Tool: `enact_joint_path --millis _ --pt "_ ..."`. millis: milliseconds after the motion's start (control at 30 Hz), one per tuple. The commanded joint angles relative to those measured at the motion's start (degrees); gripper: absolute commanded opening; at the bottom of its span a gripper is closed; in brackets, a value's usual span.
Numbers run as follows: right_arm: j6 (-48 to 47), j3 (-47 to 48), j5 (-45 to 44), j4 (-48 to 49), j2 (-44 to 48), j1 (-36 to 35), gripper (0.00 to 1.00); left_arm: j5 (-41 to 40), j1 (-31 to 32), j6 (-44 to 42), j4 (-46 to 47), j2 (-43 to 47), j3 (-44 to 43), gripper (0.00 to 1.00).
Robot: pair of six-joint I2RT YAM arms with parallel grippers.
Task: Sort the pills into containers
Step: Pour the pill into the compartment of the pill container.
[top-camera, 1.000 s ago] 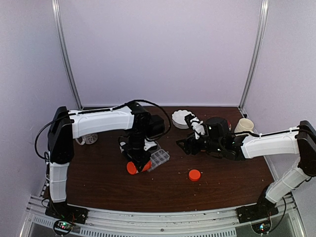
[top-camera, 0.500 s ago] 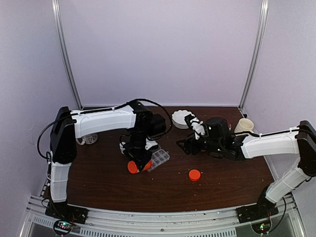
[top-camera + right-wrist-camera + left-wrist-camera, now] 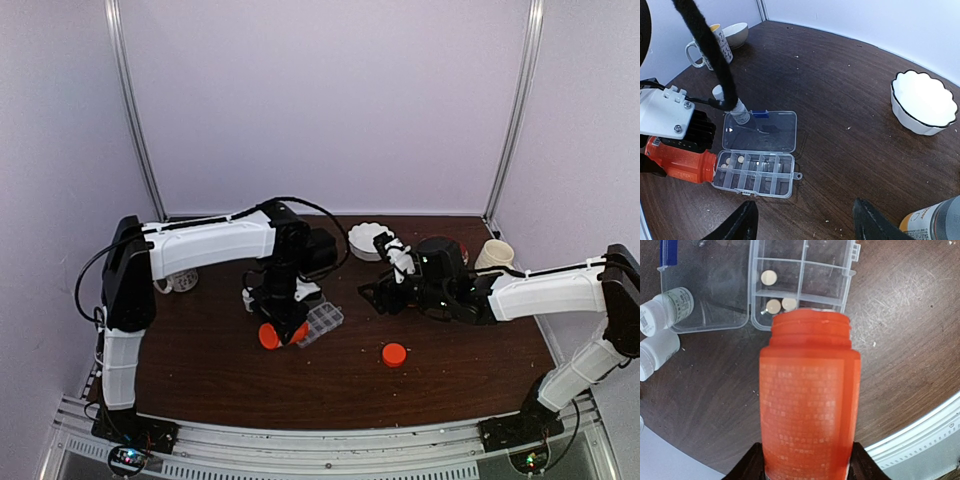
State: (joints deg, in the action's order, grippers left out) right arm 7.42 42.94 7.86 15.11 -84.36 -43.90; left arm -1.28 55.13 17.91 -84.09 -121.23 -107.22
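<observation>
Dark wood table [image 3: 200, 370] (crumb-flecked) under organizer box [image 3: 775, 131], orange cap [image 3: 394, 353], scalloped bowl [image 3: 924, 105].

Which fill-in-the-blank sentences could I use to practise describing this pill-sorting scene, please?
1. The left gripper holds the ___ bottle.
2. An orange ___ lies on the table, not on the bottle.
3. In the left wrist view, ___ pills show in the organizer box.
4. The right gripper stands ___, holding nothing.
Missing words: orange; cap; three; open.
</observation>
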Motion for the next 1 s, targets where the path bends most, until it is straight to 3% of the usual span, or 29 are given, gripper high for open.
enact_joint_path --millis 0,133,300,567,967 --pt "0.2 0.9 1.1 1.2 0.0 0.0 0.62 -0.2 0.3 -0.7 -0.7 -0.6 -1.2 0.0" --pt "4.1 -1.1 4.5 5.0 0.8 -0.8 0.38 -0.3 0.3 -0.7 -0.5 0.4 -1.0 0.0" --pt "12.0 -0.8 2.7 6.7 0.8 -5.6 0.0 -0.4 0.3 -0.7 0.2 1.2 0.1 0.0" --pt "28.3 -1.9 -2.6 18.4 -7.3 -12.7 0.0 -0.6 0.2 -0.5 0.5 1.2 0.5 0.0" --pt "32.7 2.4 -3.7 25.1 -17.2 -15.3 0.0 -0.7 0.3 -0.4 0.8 1.3 0.9 0.0"
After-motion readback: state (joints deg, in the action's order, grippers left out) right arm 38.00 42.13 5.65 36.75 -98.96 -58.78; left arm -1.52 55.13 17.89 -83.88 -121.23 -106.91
